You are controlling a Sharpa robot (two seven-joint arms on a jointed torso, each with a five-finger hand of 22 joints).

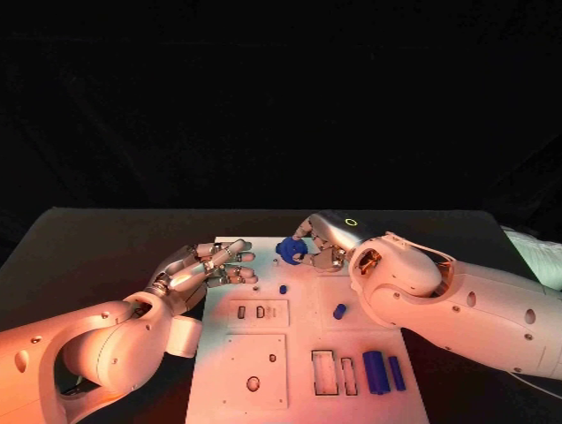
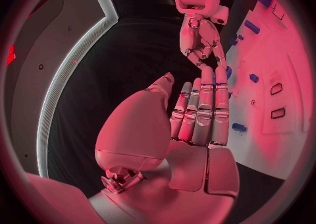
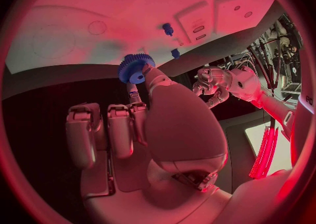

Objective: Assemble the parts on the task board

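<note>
A blue gear (image 1: 290,252) is pinched between thumb and finger of the right hand (image 1: 322,247), held over the far edge of the task board (image 1: 300,371); placement looks to be the step in hand. Next, the gear likely needs lowering onto its seat. The left hand (image 1: 208,270) is held at the board's left edge, fingers extended, nothing grasped.

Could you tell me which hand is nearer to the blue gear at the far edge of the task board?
The right. The right hand pinches the blue gear in its fingertips; the left hand hovers open over the board's left edge, apart from it.
</note>
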